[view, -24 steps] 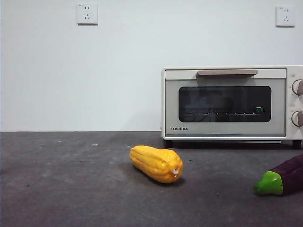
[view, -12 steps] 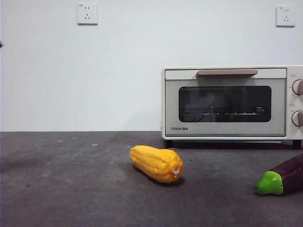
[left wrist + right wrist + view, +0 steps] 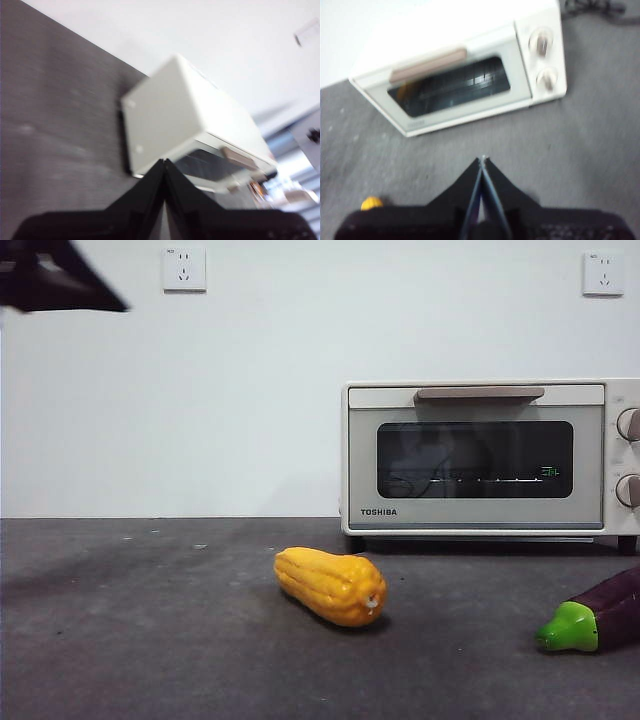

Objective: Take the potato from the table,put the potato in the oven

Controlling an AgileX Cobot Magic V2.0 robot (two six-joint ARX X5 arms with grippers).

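The cream TOSHIBA oven [image 3: 365,455] stands at the back right of the dark grey table [image 3: 150,640], its door closed. No potato shows on the table. In the right wrist view a dim orange-brown blob [image 3: 408,90] sits behind the oven [image 3: 460,75] glass; I cannot tell whether it is the potato. My right gripper [image 3: 482,158] is shut and empty, above the table in front of the oven. My left gripper [image 3: 164,161] is shut and empty, off the oven's [image 3: 165,125] left side. A dark arm part [image 3: 60,280] shows in the front view's top left corner.
A yellow ridged cob [image 3: 330,585] lies mid-table in front of the oven; its tip [image 3: 371,202] shows in the right wrist view. A purple eggplant with a green cap [image 3: 595,618] lies at the right edge. Two wall sockets [image 3: 184,269] sit high on the white wall.
A dark arm part has come into the front view's top left corner, where only a speck showed at the left edge before. The vegetables and oven have not moved.
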